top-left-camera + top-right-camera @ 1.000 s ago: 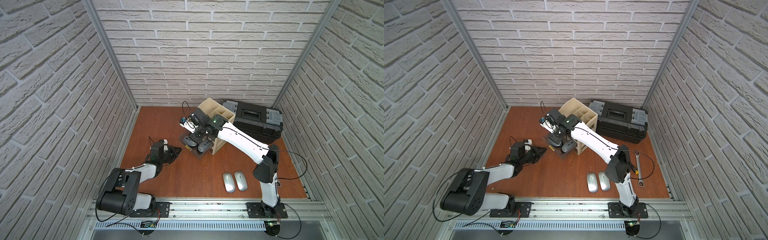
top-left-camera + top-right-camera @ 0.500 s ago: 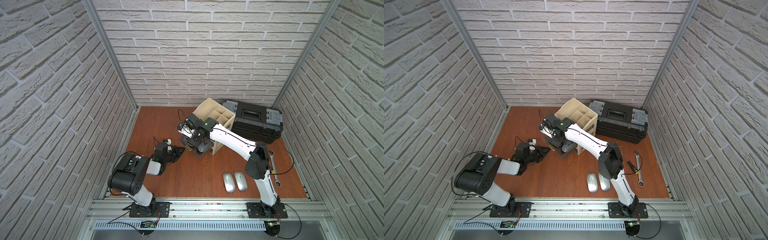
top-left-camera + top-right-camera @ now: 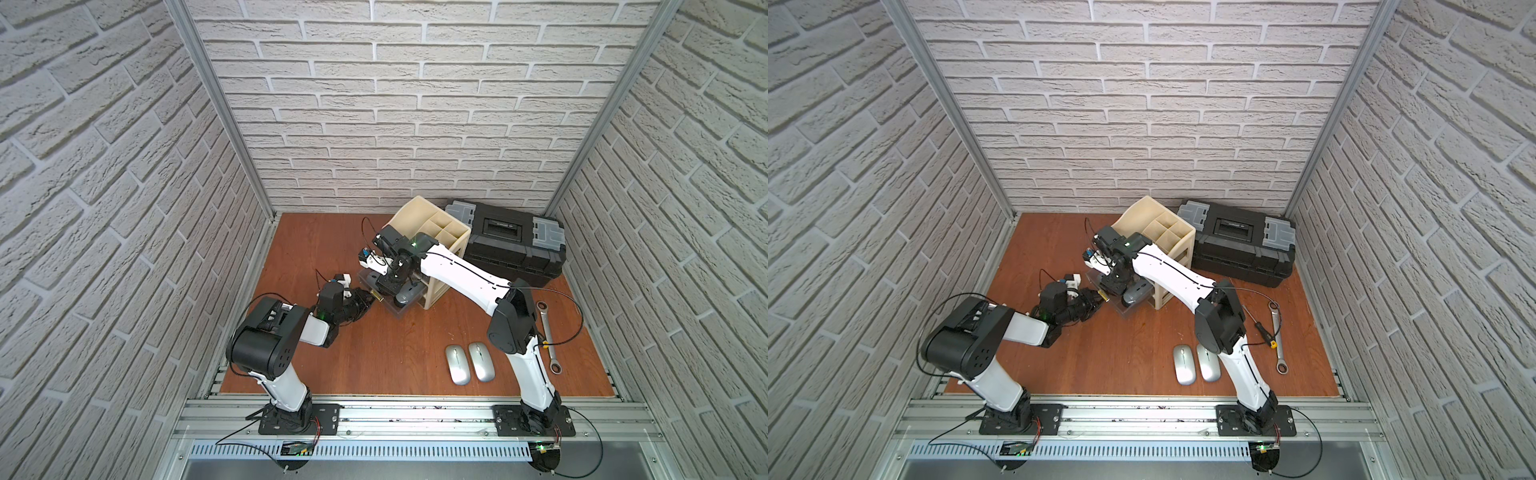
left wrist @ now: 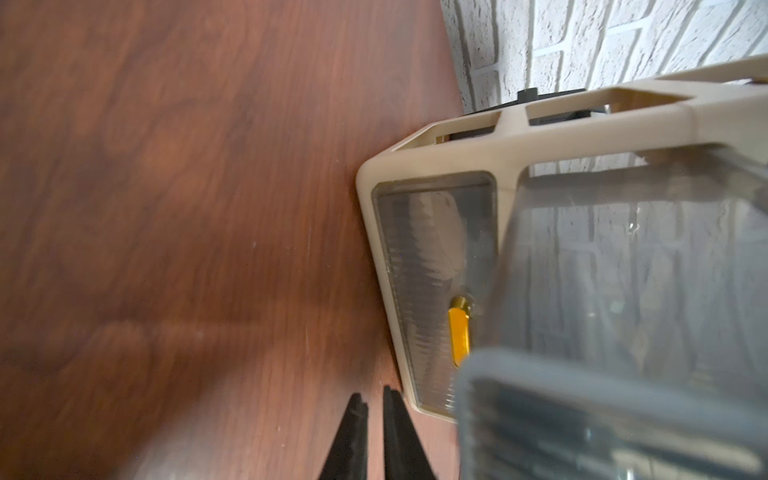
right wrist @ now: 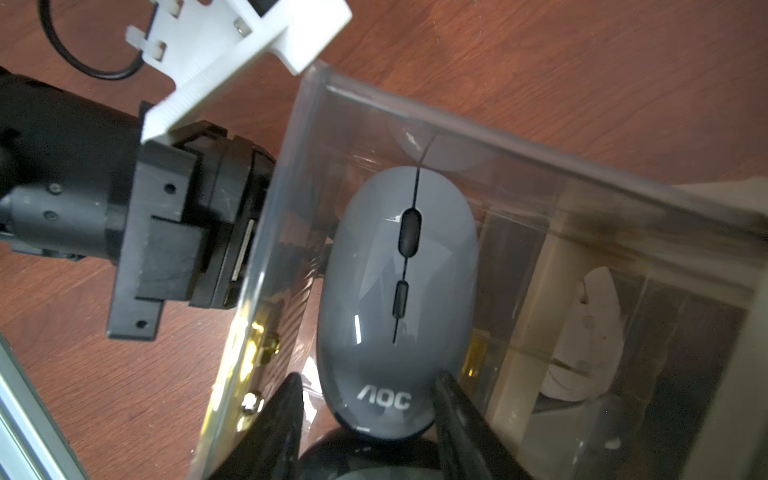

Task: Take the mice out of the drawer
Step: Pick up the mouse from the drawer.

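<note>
Dark grey mouse (image 5: pixel 399 299): glossy oval, black wheel, white AOC logo, inside clear drawer (image 5: pixel 478 133). Right end effector (image 5: pixel 365 378) apart, astride mouse's rear. At drawer's 8 o'clock, left end effector (image 4: pixel 373 395) together.

The grey mouse (image 5: pixel 395 299) is glossy plastic; the drawer (image 5: pixel 498 141) clear plastic.

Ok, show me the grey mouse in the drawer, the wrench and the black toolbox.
grey mouse (image 5: pixel 399 291): right wrist view, middle of its back.
wrench (image 3: pixel 1278 332): a top view, mid shaft.
black toolbox (image 3: pixel 505 228): a top view, lid centre.
</note>
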